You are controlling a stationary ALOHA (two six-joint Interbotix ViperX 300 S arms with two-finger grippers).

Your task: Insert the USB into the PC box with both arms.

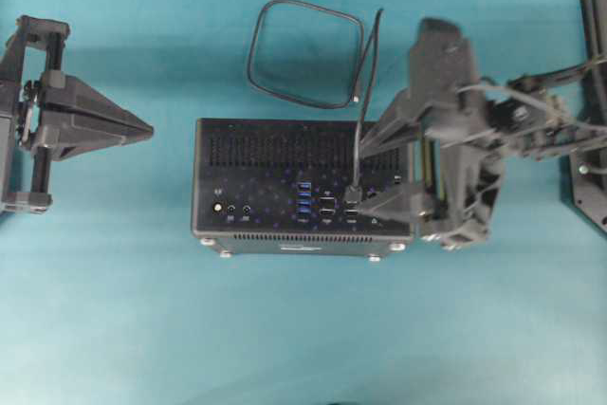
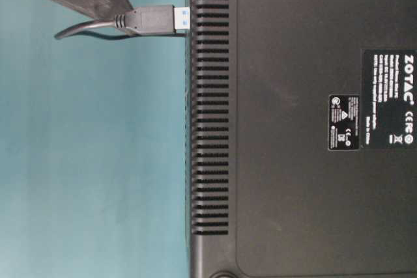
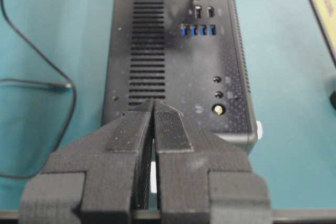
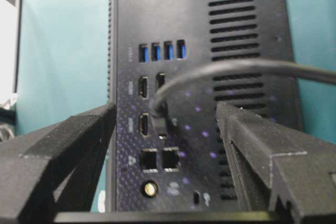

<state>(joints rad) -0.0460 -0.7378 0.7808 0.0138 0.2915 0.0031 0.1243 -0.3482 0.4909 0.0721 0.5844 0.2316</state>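
Handling notes, working down from the biggest item. Starting with the PC box (image 1: 303, 187), lying port-face up in the middle of the teal table (image 1: 95, 310): looking heavy and rigid, probably staying put under a light push, yet likely sliding on the table if pressed sideways, so worth bracing at a bare end wall and not on the vent grille. Turning to the right gripper (image 1: 360, 179): hanging over the right end of the box with jaws spread wide, fingers (image 4: 79, 135) standing either side of the plug and touching nothing. Turning to the left gripper (image 1: 149, 128): waiting well to the left of the box, pinched shut on nothing. Moving on to the USB (image 4: 241, 66): appearing thin, light and floppy, looping behind the box and arching over to the port panel, offering no pushing stiffness along the cord. Ending on its plug (image 2: 153, 20): standing upright on the panel, blue tip meeting the face, depth of seating not being clear; seeming hard, small and slippery, best pinched across the moulded black body.
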